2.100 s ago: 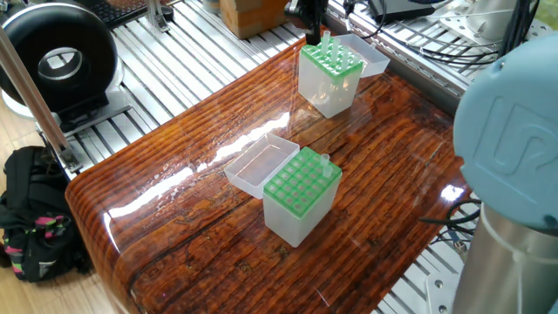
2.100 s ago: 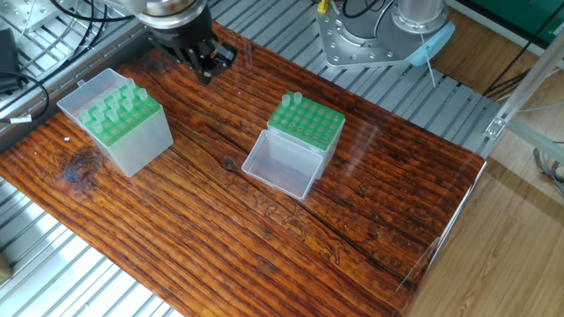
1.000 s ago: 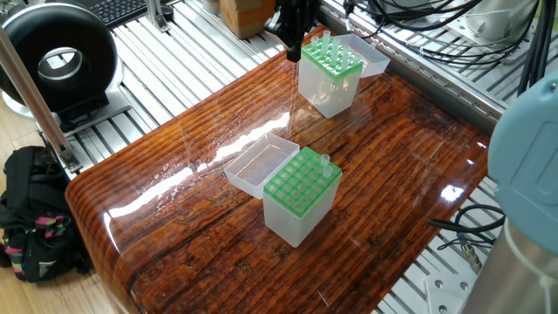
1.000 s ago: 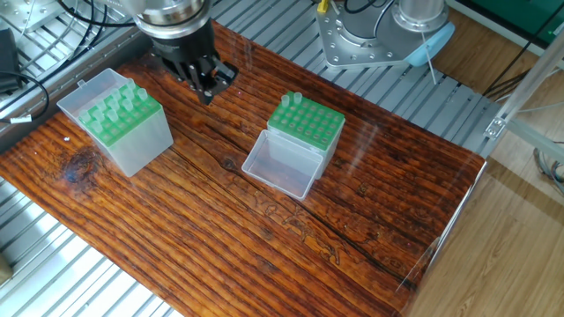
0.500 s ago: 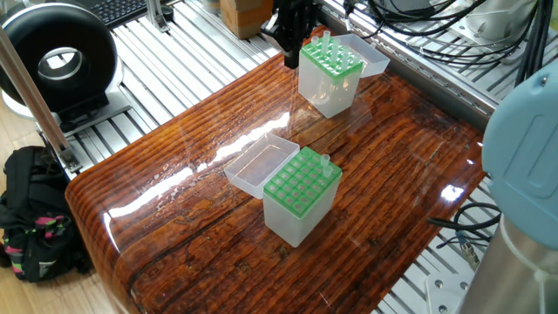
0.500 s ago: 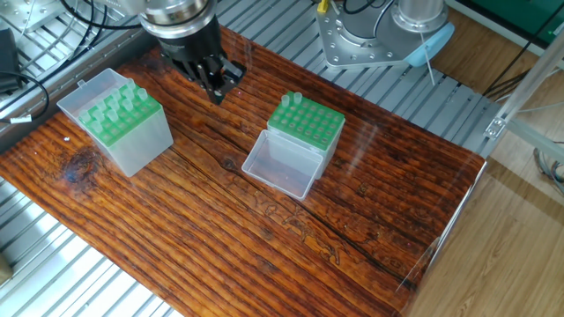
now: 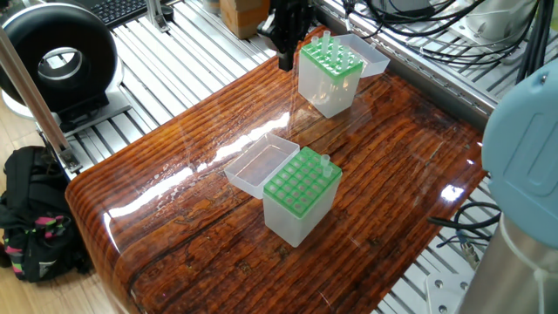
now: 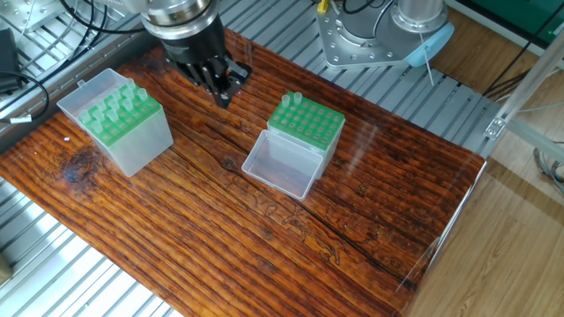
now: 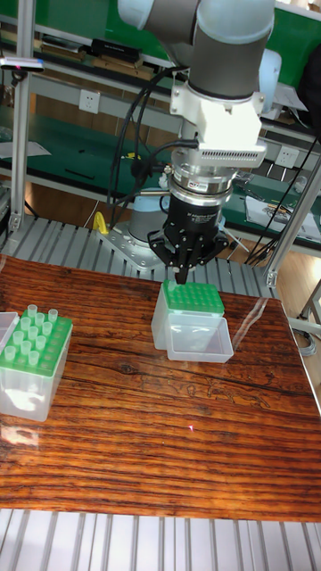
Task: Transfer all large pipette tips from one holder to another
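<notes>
Two clear holders with green racks stand on the wooden table (image 8: 220,229). One holder (image 8: 123,123) (image 7: 331,65) (image 9: 31,357) carries several large pipette tips (image 8: 119,99) upright in its rear rows. The other holder (image 8: 304,128) (image 7: 301,196) (image 9: 189,308), lid folded open, has two tips at one corner. My gripper (image 8: 223,91) (image 7: 283,54) (image 9: 183,278) hangs above the table between the two holders, its fingers drawn together to a point. No tip is pinched between them.
The open clear lid (image 8: 280,165) lies flat in front of the second holder. Aluminium rails (image 8: 53,264) surround the table. Cables (image 7: 418,26) run behind the first holder. A black round device (image 7: 57,61) and a bag (image 7: 30,209) sit beyond the table's left end.
The gripper has moved away from the holder full of tips, toward the holder with the two tips. Both holders and their tips stay put.
</notes>
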`<state>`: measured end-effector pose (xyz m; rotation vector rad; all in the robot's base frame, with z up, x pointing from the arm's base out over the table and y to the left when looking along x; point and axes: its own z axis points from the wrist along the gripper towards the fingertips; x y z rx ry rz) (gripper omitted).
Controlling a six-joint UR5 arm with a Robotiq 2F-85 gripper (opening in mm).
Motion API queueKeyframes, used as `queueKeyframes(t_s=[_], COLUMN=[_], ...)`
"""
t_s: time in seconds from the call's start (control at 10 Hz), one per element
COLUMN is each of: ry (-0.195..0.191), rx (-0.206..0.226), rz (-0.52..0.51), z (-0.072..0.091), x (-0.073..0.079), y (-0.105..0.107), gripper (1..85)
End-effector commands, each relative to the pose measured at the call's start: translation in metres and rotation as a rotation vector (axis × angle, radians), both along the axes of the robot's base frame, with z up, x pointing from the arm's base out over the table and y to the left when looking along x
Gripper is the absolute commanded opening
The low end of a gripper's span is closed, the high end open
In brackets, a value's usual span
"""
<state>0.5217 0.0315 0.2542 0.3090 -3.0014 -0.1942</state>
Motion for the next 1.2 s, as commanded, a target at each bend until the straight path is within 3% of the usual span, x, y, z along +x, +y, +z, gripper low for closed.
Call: queueKeyframes(t_s=[0.0, 0.2, 0.4, 0.7, 0.9, 1.1], ry=[0.016, -0.004, -0.034, -0.052, -0.082, -0.084], rx=[-0.011, -0.011, -0.016, 0.001, 0.001, -0.031], rz=[-0.03, -0.071, -0.082, -0.086, -0.086, -0.066], z=[0.012, 0.022, 0.027, 0.026, 0.013, 0.008], x=[-0.025, -0.066, -0.096, -0.097, -0.099, -0.103], y=[0.014, 0.035, 0.046, 0.053, 0.06, 0.053], gripper=[1.0, 1.0, 1.0, 1.0, 1.0, 1.0])
